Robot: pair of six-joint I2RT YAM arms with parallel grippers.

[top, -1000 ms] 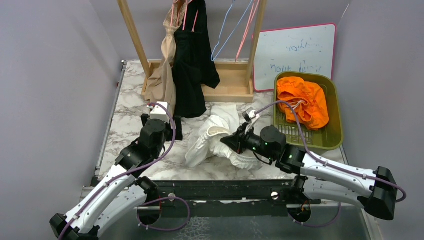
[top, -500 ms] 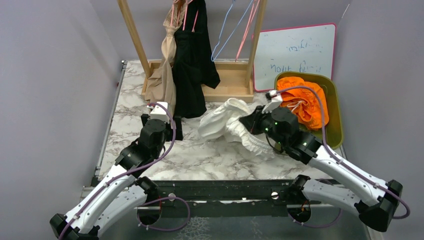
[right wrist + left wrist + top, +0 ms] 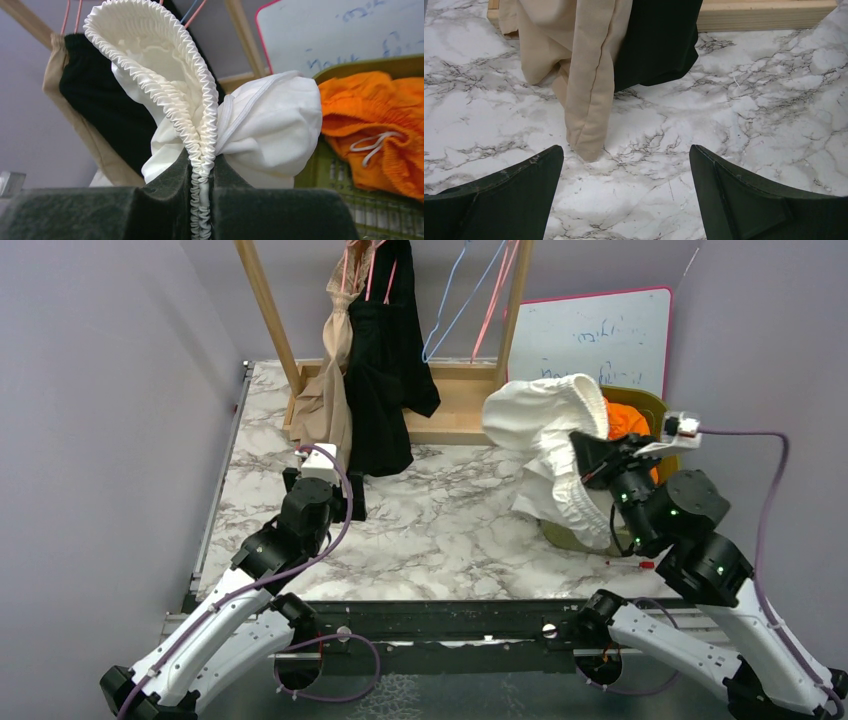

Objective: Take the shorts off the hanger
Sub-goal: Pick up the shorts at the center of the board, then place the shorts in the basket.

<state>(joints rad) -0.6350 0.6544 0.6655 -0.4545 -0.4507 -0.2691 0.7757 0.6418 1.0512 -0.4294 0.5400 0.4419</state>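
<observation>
Right gripper [image 3: 202,162] was clenched on the cream shorts [image 3: 540,420] waistband, holding them aloft at the basket [image 3: 645,397] rim beside the orange shorts [image 3: 625,420]; left gripper [image 3: 625,152] gaped empty by the hanging tan shorts [image 3: 589,75] and black shorts [image 3: 659,45]; drop-off step, next probably called for centring over basket, then release.

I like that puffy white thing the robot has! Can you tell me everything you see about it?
Those are cream-white shorts made of soft, thin cloth, all bunched and crumpled. The waistband is ruffled with tight gathers and curls open in a loop. The right gripper is shut on that waistband and holds the shorts in the air, with the rest drooping down. They hang over the left edge of the green basket, near the orange shorts inside. Only the gripper clearly touches them.
</observation>
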